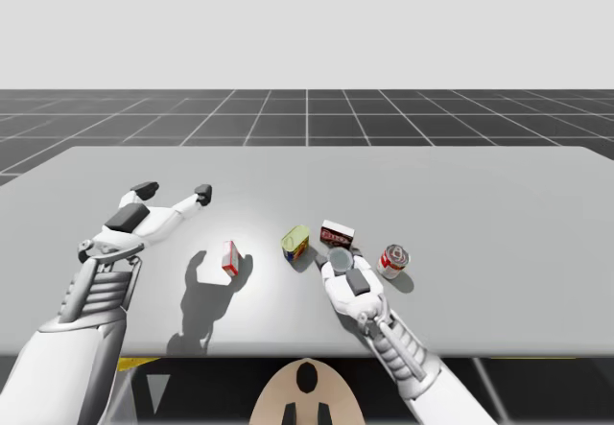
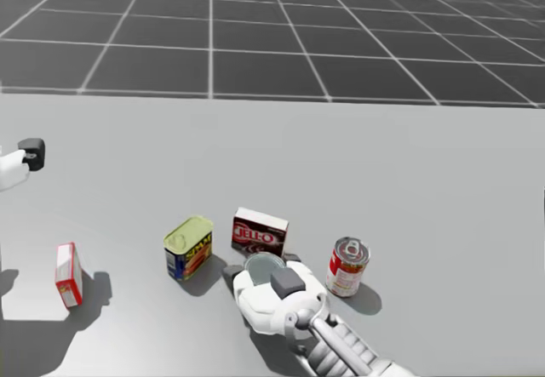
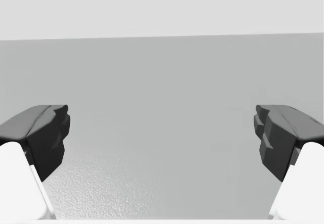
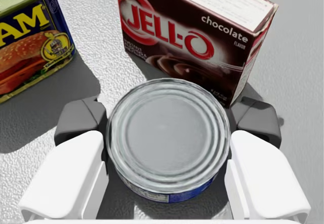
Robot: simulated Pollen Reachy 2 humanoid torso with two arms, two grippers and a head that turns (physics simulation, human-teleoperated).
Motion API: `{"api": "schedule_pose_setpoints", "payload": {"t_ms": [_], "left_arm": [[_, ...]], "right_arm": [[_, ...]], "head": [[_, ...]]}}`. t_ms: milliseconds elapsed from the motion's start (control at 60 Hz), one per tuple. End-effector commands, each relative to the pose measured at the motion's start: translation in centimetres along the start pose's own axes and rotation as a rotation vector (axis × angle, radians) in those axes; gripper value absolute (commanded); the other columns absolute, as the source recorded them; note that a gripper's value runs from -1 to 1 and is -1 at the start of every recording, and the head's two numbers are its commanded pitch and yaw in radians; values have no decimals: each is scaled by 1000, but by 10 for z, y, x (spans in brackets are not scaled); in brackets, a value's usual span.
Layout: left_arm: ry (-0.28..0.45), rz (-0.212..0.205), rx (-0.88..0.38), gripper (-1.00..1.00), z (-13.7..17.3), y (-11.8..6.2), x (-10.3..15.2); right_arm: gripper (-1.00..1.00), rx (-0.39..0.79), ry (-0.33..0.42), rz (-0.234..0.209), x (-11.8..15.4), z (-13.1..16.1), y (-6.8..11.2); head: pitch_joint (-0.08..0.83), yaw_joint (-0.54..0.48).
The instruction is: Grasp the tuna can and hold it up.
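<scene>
One squat, ringed-lid tuna can (image 4: 169, 135) — clasped by right gripper (image 4: 168, 123)

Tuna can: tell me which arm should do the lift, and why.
Right. My right gripper has both fingers touching the tuna can from two sides, in front of the brown box. My left gripper is open, off past the red box, with nothing between its fingers.

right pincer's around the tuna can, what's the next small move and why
Probably lift straight up a little. Both fingers of my right pincer look pressed against the tuna can, which seems to sit on the table, and the brown box stands just beyond it, so a vertical rise should avoid knocking it.
</scene>
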Motion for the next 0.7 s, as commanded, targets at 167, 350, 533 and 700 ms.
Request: {"api": "schedule_pose_setpoints", "payload": {"t_ms": [167,350,533,700], "left_arm": [[-1,-2,6,-1000,1,0,0],[-3,2,9,-1000,1,1,1],[-8,6,11,-1000,1,2,3],[-13,8,11,-1000,1,3,5]], "right_arm": [[1000,67,14,-99,5,11,32],[1000,68,-78,-86,33,37,33],[1000,82,-224,-67,83,73,32],[1000,50,-363,-26,125,93,23]], "head": [[328,-162],[322,-161],[315,-163],[310,-167]]}}
